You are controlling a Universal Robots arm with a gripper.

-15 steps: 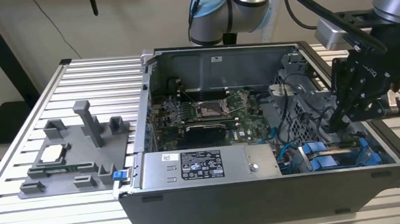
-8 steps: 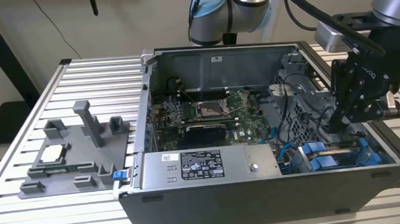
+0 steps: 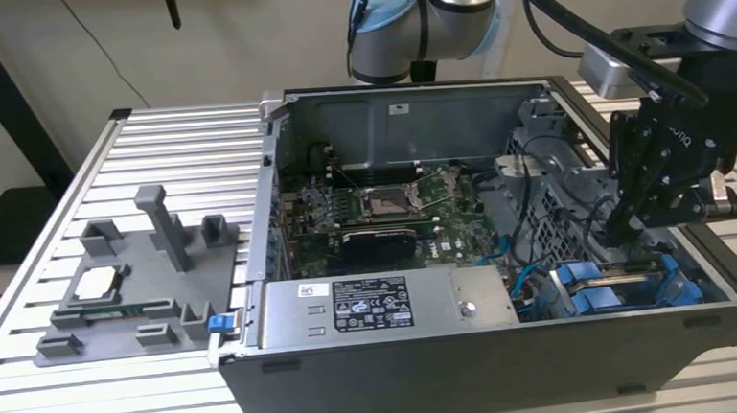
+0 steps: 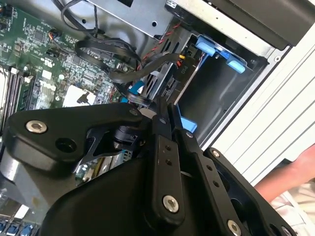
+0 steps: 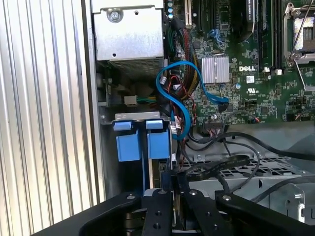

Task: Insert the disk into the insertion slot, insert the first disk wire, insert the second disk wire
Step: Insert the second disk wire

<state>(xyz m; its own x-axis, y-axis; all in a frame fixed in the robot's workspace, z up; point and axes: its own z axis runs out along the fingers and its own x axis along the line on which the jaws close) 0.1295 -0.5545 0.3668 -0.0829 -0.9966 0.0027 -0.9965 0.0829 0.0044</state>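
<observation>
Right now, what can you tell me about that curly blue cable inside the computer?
In the first wrist view the blue cable is a thin, flat, glossy band, slack, not taut. It bends in a loose S beside a bundle of red, yellow and black wires. One end reaches a dark plug over the green circuit board; the other drops out of sight beside the metal cage with blue tabs.

Even, soft light is cast from above. Mild glare is seen on the ribbed tabletop (image 3: 147, 143); the case (image 3: 481, 372) interior and the black hand (image 3: 624, 234) are shadowed.
</observation>
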